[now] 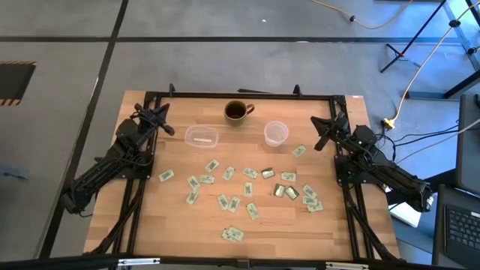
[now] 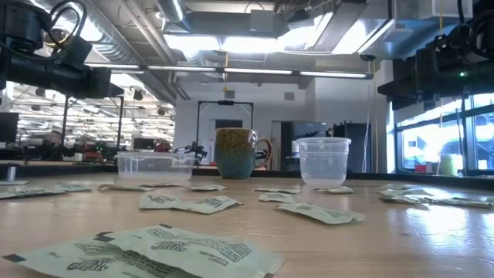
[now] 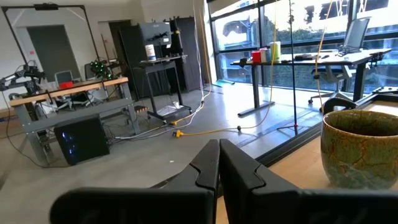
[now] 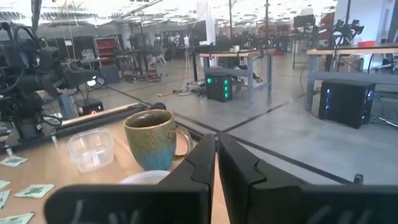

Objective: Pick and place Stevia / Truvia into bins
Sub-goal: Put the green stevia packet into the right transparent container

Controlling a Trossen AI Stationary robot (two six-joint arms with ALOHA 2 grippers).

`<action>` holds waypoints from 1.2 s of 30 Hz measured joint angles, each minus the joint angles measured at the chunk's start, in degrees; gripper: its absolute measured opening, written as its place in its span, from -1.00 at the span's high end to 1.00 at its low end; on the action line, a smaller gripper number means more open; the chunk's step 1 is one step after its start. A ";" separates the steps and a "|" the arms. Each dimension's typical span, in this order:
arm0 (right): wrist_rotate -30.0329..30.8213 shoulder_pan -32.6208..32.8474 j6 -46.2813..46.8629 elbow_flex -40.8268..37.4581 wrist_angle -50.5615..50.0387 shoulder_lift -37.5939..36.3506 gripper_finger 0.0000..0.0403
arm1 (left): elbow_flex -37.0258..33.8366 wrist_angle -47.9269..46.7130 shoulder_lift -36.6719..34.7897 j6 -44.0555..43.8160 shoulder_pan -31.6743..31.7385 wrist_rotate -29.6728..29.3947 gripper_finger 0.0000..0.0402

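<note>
Both grippers idle, fingers pressed together: left gripper (image 1: 166,129) at the table's (image 1: 150,232) 10 o'clock, right gripper (image 1: 321,140) at 2 o'clock, neither holding anything. Sachets (image 1: 247,188) lie scattered across the middle and toward 4 o'clock. Toward 12 o'clock of them stand the tub (image 1: 201,137), then the cup (image 1: 276,133) to its 3 o'clock. Between and beyond those, a mug (image 1: 236,112).

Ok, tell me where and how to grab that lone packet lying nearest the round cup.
Come straight down from above with the right gripper, which is closest. The packet lies flat on the table, apart from the others and from the round cup, so there is room around it. Probably pinch across its narrow width, fingers on the two long edges.
</note>
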 joint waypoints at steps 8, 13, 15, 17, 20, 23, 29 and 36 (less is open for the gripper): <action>-0.10 -0.02 7.51 0.02 -1.85 0.02 0.88 | 0.00 -0.02 0.02 3.58 0.06 -0.07 0.97; -1.48 -0.02 7.32 0.02 -2.53 0.02 0.88 | 0.00 -0.01 0.00 4.79 0.06 -0.07 0.97; -2.37 0.00 7.47 0.02 -2.45 0.02 0.85 | 0.01 0.00 0.01 4.83 0.06 -0.04 0.97; -2.67 0.10 7.64 0.02 -2.29 0.02 0.79 | 0.02 -0.02 0.02 4.83 0.06 -0.04 0.97; -2.66 0.13 7.50 0.02 -2.29 0.02 0.65 | 0.02 -0.02 0.01 4.23 0.06 -0.04 0.97; -2.64 0.12 8.79 0.02 -2.27 0.02 0.50 | 0.01 -0.02 0.01 1.52 0.06 -0.02 0.97; -2.71 0.11 9.04 0.02 -2.11 0.02 0.37 | 0.02 -0.02 0.02 -4.43 0.06 0.00 0.97; -10.76 0.13 5.87 0.02 0.22 0.00 0.37 | 0.02 -0.02 0.00 -9.47 0.06 0.02 0.97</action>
